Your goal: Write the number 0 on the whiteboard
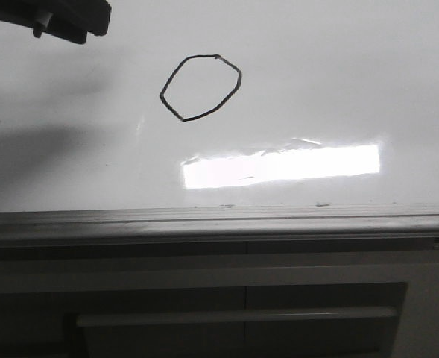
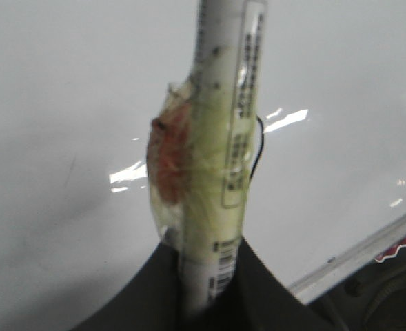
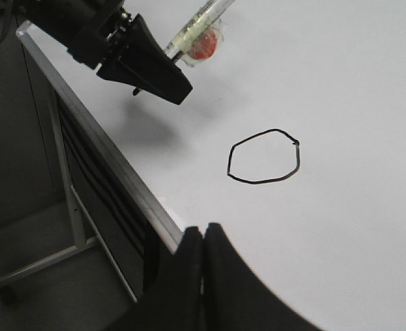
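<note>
The number 0 [image 1: 201, 87] is drawn as a thin black closed loop, somewhat angular, on the whiteboard [image 1: 338, 67]. In the front view it is seen in the upper middle part of the board, above and to the left of a bright rectangular glare [image 1: 281, 165]. The loop is closed, with a small overlap of the line at its top. In the right wrist view the same loop [image 3: 264, 157] is shown complete on the white surface [image 3: 354, 103].

A grey metal edge rail [image 1: 219, 221] is seen along the near side of the board, and a grey cabinet [image 1: 234, 317] with drawer fronts is placed under it.

The left gripper [image 3: 154, 77] is held above the board, well apart from the loop, near the edge rail [image 3: 106, 148]. It is clamped on a marker [image 2: 223, 152], whose white barrel carries a printed label and is wrapped with clear tape over a reddish patch. In the left wrist view a short piece of the black line [image 2: 258, 148] is seen just beside the marker. The tip of the marker is shown just below the gripper's fingers in the right wrist view.

The right gripper [image 3: 204, 241] is held over the near part of the board, and its fingers [image 3: 220, 276] are pressed together with nothing between them.
</note>
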### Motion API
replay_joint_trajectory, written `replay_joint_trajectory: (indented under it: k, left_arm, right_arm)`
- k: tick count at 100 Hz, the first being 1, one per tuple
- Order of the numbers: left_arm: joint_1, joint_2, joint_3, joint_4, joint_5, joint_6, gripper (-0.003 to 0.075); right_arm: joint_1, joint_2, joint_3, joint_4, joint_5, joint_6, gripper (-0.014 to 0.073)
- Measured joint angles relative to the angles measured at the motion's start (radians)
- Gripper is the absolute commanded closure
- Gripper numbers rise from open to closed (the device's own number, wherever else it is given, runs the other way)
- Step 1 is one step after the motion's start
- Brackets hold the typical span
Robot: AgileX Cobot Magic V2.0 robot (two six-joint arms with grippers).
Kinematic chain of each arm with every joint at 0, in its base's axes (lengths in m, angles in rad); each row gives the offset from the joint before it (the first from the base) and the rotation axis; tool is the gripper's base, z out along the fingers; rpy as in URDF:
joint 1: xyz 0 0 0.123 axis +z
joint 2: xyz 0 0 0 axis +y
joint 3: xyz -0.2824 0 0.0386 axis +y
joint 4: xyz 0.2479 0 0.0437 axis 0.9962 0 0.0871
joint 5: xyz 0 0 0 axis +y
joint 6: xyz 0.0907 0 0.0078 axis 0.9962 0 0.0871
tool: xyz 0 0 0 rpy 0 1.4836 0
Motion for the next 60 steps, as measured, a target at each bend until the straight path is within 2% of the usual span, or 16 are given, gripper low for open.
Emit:
replay_joint_trajectory:
  k: [16, 60]
  left_arm:
    - [0.044, 0.054, 0.0, -0.045, -0.021, -0.001, 0.074]
    - [0.045, 0.171, 0.0, -0.051, -0.104, -0.001, 0.074]
  right_arm:
    - [0.0, 0.0, 0.001, 0.0, -0.022, 0.0, 0.0662]
    - [0.0, 0.0, 0.001, 0.002, -0.014, 0.045, 0.0662]
